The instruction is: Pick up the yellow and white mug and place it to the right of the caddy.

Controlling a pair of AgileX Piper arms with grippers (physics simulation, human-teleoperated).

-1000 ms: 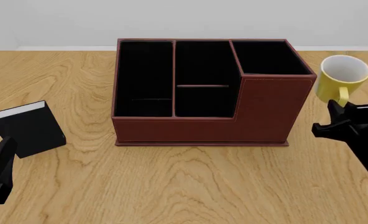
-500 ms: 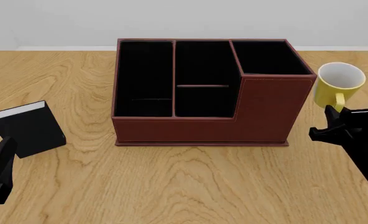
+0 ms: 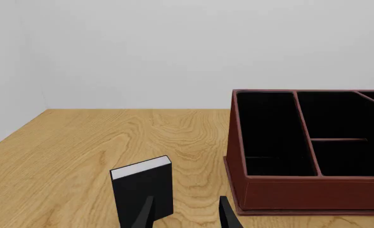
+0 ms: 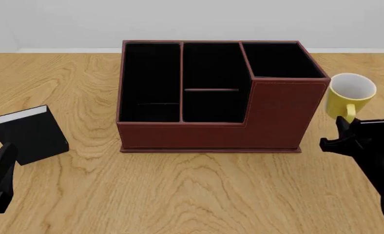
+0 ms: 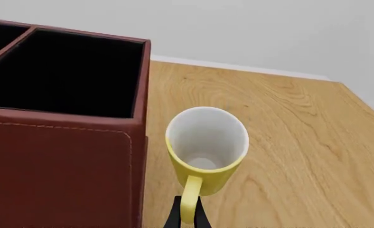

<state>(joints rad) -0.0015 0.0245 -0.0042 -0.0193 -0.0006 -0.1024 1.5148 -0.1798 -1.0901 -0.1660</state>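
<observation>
Right wrist view shows the right gripper [image 5: 188, 213] with its fingers pressed thin onto the loop handle of the mug [image 5: 207, 149], pinching it from both sides. The mug is upright, mouth open upward, white inside, just beside the caddy's [image 5: 67, 123] taller right section, with a narrow gap between them. In the front view the mug [image 4: 351, 94] sits to the right of the caddy [image 4: 218, 97], the handle toward the right gripper [image 4: 343, 130]; whether its base touches the table [image 4: 199, 190] I cannot tell. The left gripper [image 3: 185, 213] has its fingers spread apart and empty, pointing at a small black book [image 3: 143, 187] standing left of the caddy.
</observation>
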